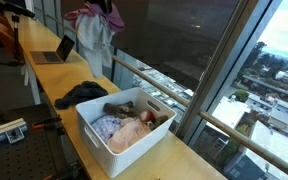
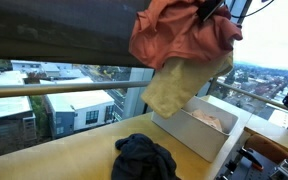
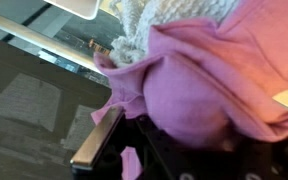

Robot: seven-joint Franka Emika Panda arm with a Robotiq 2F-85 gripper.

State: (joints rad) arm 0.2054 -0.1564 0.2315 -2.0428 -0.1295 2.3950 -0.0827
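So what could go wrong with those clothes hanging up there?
1. The cream knitted cloth dangles loosely under the crumpled pink fabric; it might slip free.
2. Both seem to hang beside the white plastic bin, not over it, so a drop would probably land on the wooden table.

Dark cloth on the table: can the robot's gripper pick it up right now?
Probably not yet. The gripper is shut on a pink cloth, a pale cloth hanging beneath, high above the table. The dark cloth itself lies uncovered beside the bin.
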